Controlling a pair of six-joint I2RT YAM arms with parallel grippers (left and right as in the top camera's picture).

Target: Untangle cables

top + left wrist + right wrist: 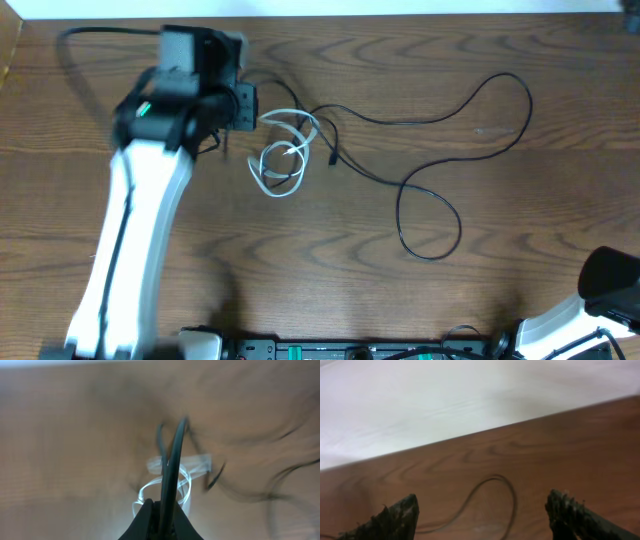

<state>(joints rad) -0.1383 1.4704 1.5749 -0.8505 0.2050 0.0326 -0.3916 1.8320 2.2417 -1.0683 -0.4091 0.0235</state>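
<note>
Looking like a robotics lab: showing a wood-grain table (450,300), a white arm (130,250) reaching across it, and an electronics strip (300,350) running along the near edge.

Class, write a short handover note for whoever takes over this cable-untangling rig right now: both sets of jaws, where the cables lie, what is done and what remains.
Left gripper: jaws shut on a loop of the black cable, right beside the white cable.
Right gripper: jaws open and empty, away from the tangle.
Cables: the white cable hangs coiled left of centre above the table, with the black cable crossing it. The rest of the black cable runs off to the right in wide loops.
Done: nothing is separated yet.
Left: draw the black cable clear of the white coil, then lay each out apart.
</note>
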